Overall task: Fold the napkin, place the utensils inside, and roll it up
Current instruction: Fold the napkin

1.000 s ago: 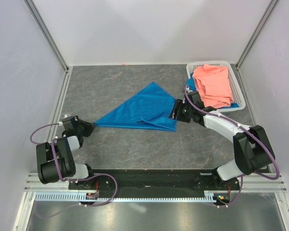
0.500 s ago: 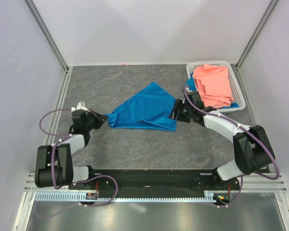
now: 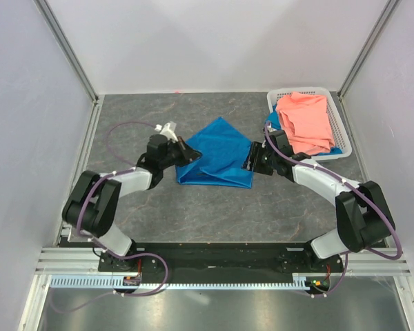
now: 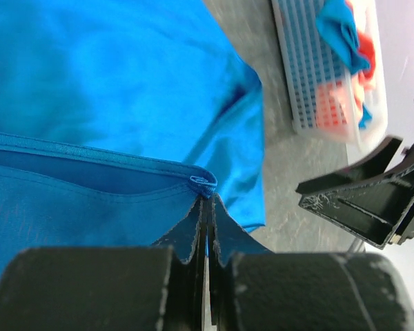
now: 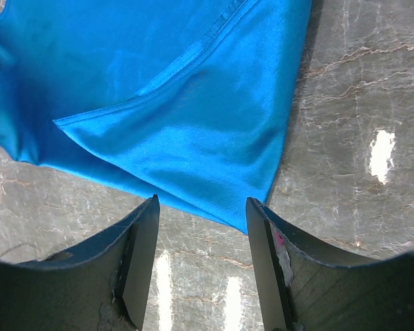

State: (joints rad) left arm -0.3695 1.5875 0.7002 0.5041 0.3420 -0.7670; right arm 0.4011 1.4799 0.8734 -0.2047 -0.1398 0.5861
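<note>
Napkin: bright blue, satiny sheen, stitched hem. It lies mid-table as a rough triangle, its left part doubled over onto the rest. Left gripper: black fingers pressed together, pinching a hemmed corner of the napkin, which is raised above the lower layer. Right gripper: spread wide, holding nothing, black jaws hovering over the napkin's right edge. Table: grey stone-look, veined, glossy. Back right: white plastic lattice basket, rectangular, heaped with crumpled salmon-pink cloth. A blue scrap pokes out beneath the pink cloth.
</note>
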